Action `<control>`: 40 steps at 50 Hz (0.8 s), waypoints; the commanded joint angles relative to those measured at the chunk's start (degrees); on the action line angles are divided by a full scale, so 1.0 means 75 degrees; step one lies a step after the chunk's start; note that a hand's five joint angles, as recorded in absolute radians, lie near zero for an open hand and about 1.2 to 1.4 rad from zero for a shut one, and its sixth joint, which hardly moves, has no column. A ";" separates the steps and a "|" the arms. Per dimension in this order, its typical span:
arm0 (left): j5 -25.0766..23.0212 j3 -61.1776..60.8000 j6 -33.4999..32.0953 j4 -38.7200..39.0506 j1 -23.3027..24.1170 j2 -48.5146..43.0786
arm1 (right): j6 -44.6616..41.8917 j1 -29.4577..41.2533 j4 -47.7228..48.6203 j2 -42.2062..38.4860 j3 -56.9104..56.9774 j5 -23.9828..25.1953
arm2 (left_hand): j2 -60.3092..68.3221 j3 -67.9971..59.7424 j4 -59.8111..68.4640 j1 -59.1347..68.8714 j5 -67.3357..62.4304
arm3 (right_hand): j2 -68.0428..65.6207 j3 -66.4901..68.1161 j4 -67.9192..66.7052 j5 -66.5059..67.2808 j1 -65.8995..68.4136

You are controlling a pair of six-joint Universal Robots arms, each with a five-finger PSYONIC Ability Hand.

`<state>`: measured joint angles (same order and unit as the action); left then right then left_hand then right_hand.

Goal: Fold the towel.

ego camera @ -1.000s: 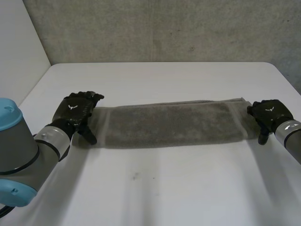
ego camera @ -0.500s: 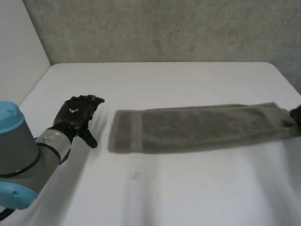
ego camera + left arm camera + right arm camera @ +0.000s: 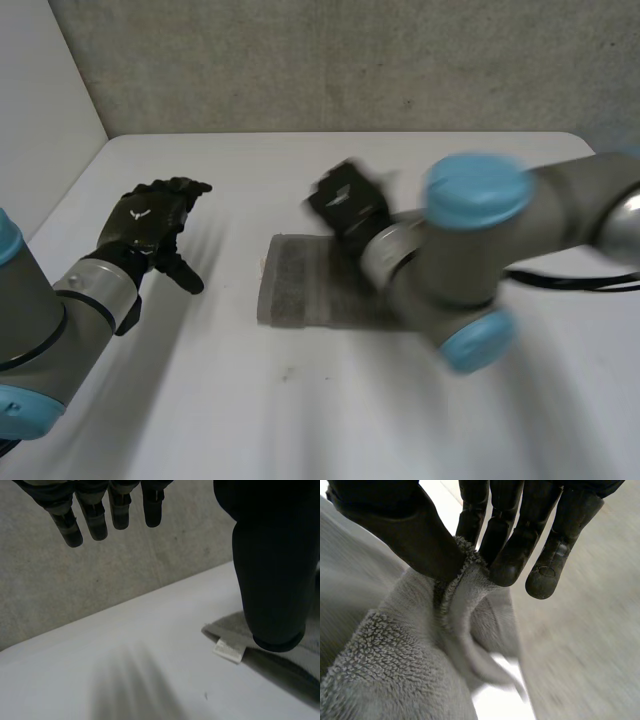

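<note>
The right hand [image 3: 510, 525] pinches an edge of the towel [image 3: 395, 670] between thumb and fingers, above the towel's left end, which lies flat on the desk [image 3: 300, 400]. The left hand [image 3: 150, 225] hangs open and empty beside that end, not touching it. This looks like the end-to-end fold. Next, the held edge should be lowered squarely onto the lying end and let go.

A: Rear wall [image 3: 350, 60]?
B: Grey, rough, speckled; spans the full width behind the counter [image 3: 330, 420].
A: Left side?
B: Plain white panel [image 3: 40, 90]. Counter white, smooth, far corners rounded.
</note>
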<state>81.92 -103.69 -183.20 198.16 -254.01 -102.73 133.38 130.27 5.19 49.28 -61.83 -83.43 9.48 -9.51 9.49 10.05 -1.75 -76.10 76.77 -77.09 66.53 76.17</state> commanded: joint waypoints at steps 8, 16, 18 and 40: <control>-0.0001 -0.0014 0.0239 -0.0030 -0.0011 0.0162 | -0.0101 0.1252 -0.0035 -0.1180 0.0299 -0.0278 | 0.0070 -0.0065 0.0068 -0.0006 0.0234 | -0.0520 0.0431 -0.0389 0.0462 0.0510; -0.0001 -0.0014 0.0239 -0.0030 -0.0023 0.0151 | -0.0007 0.1193 -0.0387 -0.0594 -0.0065 -0.0337 | 0.0070 -0.0065 0.0068 -0.0006 0.0234 | 0.8813 -0.8903 0.8945 -0.8871 -0.8823; -0.0001 -0.0014 0.0239 -0.0030 -0.0023 0.0151 | 0.0202 0.0995 -0.0469 0.0059 -0.0601 -0.0348 | 0.0070 -0.0065 0.0068 -0.0006 0.0234 | 0.8813 -0.8903 0.8945 -0.8871 -0.8823; -0.0001 0.0324 0.0274 -0.0287 0.0292 0.0151 | 0.2501 -0.2697 0.0246 0.1551 -0.4143 -0.0208 | 0.0070 -0.0065 0.0068 -0.0006 0.0234 | 0.7591 -0.7680 0.7722 -0.7649 -0.7601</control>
<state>81.79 -103.71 -181.55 197.92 -253.21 -101.53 154.05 112.43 3.53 61.70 -90.07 -85.39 9.48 -9.50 9.47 10.05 -1.75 -15.06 14.80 -15.57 4.62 15.06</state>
